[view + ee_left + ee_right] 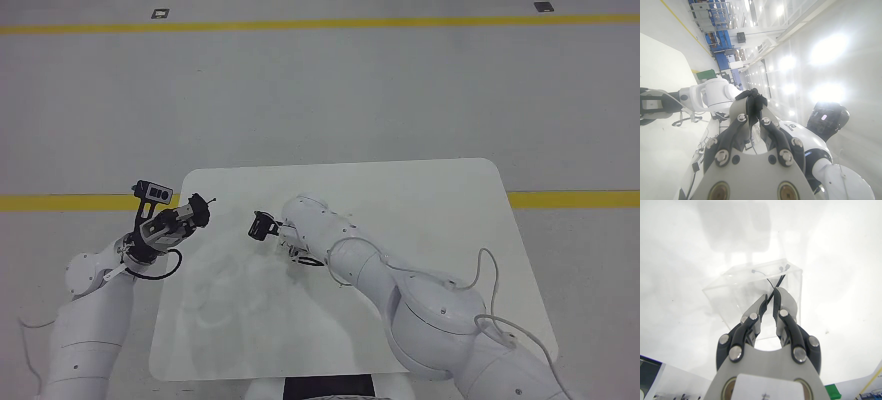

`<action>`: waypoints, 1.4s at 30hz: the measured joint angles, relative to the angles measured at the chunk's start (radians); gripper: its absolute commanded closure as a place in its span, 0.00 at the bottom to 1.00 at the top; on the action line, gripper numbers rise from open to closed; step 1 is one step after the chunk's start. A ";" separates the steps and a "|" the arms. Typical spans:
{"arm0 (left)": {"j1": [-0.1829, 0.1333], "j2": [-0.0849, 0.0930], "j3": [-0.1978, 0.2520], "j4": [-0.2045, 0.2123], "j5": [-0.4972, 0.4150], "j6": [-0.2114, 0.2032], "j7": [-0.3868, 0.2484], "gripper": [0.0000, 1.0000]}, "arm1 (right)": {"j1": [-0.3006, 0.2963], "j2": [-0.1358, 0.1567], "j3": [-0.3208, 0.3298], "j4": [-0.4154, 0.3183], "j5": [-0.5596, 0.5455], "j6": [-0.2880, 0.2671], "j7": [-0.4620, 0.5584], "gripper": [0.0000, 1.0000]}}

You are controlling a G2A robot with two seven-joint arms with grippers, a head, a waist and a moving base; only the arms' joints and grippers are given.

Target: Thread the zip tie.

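1. The left gripper is up over the desk's left edge, close to the far-left corner. It is well clear of the surface and angled upward.
2. In the left wrist view, the left gripper has its jaws pressed together, with no gap between the dark pads. A small dark lump sits right at the tips, and I can't tell what it is.
3. The right arm stretches in from the near right. Its wrist hangs over the left-middle part of the desk, well apart from the left gripper.
4. From the right wrist view, the right gripper points down into a clear box that stands on the desk.
5. Black zip ties lie inside that box. Two heads sit side by side at one wall, and a third is a little apart from them along the same wall.
6. Their thin strands run from the heads and meet right at the right gripper's tips.
7. The right jaws show only a narrow gap. One black strand passes at a slant through that gap, between the ribbed pads. Whether the pads actually pinch it, I can't tell.
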 measured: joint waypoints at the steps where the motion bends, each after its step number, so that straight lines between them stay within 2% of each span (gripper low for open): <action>1: 0.000 0.000 0.000 0.000 0.000 0.000 0.000 1.00 | -0.001 -0.001 0.000 0.001 0.001 0.000 0.002 0.93; 3: 0.000 0.000 0.000 0.000 0.000 0.000 0.000 1.00 | -0.001 -0.004 0.000 0.004 0.003 0.000 0.006 1.00; 16: 0.000 0.000 0.000 0.000 0.000 0.000 0.000 1.00 | 0.031 -0.003 0.023 0.010 0.026 0.000 -0.001 1.00; 31: 0.000 0.000 0.000 0.000 0.000 0.000 0.000 1.00 | 0.038 0.045 0.041 -0.067 0.068 0.000 0.043 1.00; 42: 0.000 0.000 0.000 0.000 0.000 0.000 0.000 1.00 | 0.029 0.087 0.038 -0.152 0.096 0.000 0.115 1.00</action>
